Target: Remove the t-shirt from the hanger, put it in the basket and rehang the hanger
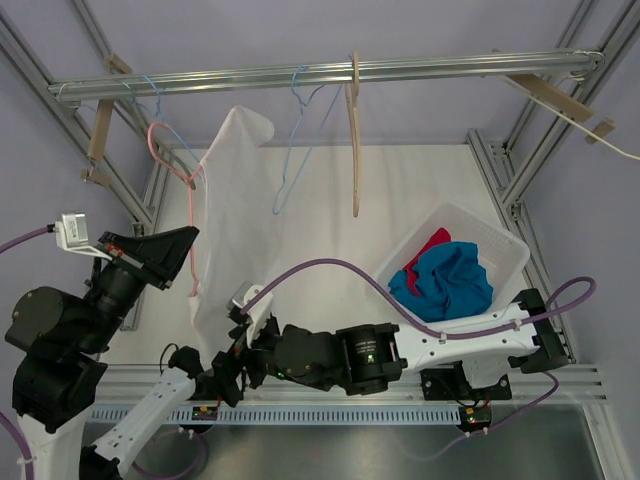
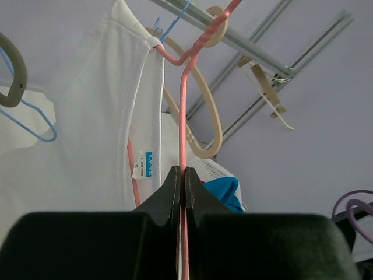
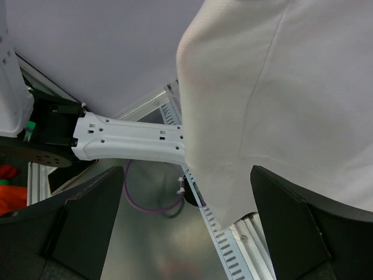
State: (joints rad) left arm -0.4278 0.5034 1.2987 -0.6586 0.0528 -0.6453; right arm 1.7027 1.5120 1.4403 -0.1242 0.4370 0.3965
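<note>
Two black fingers of the left gripper (image 2: 182,178) are pinched tight on the thin wire of a pink wire hanger (image 2: 182,116) over the left side of the bench. A white fabric t-shirt (image 1: 232,220) hangs on that hanger, its collar at the hanger's neck and its body drooping toward the near edge. There the right gripper (image 3: 186,221) stands wide apart, the shirt's hem dangling between its fingers (image 3: 87,227), ungripped. A silver metal rail (image 1: 330,72) spans the far edge, carrying a light-blue wire hanger (image 1: 291,150) and a pale wooden hanger (image 1: 354,140). A white plastic basket (image 1: 508,258) holding blue and red clothes (image 1: 455,280) sits by the right edge.
</note>
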